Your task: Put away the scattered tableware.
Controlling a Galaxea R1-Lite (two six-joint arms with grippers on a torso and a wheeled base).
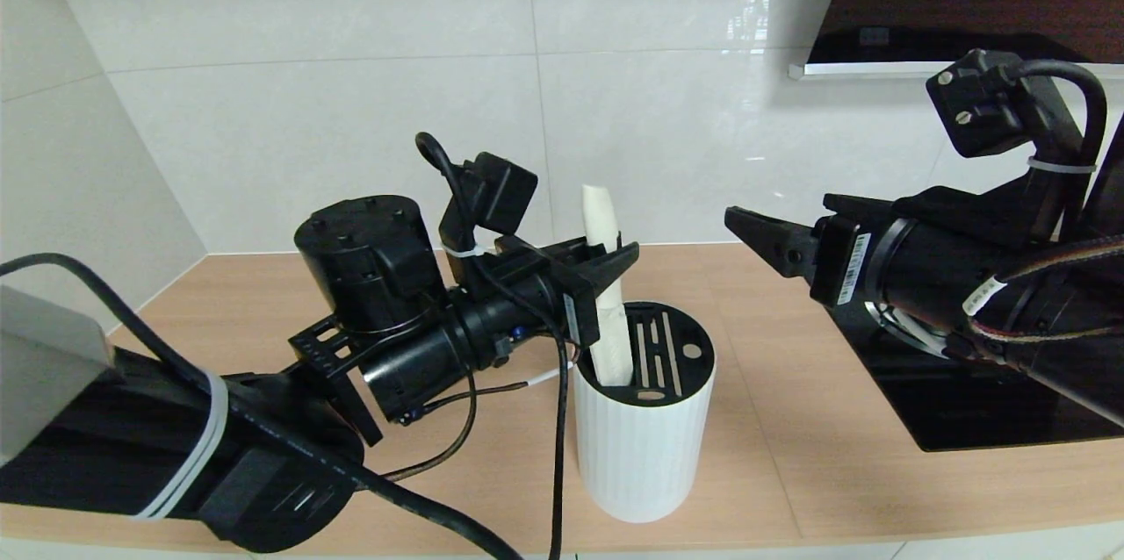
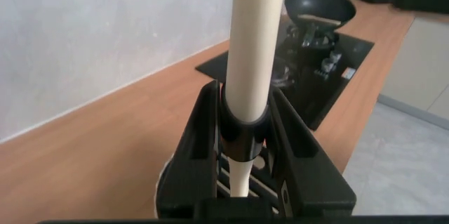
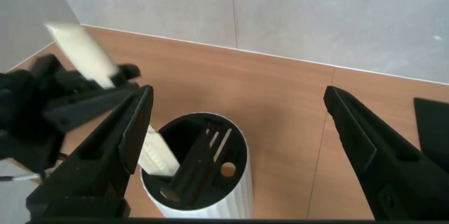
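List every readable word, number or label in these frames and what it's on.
No text can be read in any view.
Right wrist sticker: barcode-like stripes, print too small to read.
Left wrist sticker: too small to read.
Hob label: blurred.
White holder and cream-handled utensil: no print seen.

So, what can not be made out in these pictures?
1. Lower end of the utensil: all views, hidden inside the holder.
2. Base of the holder: left wrist view, behind the left gripper; right wrist view, cut by the edge.
3. Inside of the pan: left wrist view, too small.
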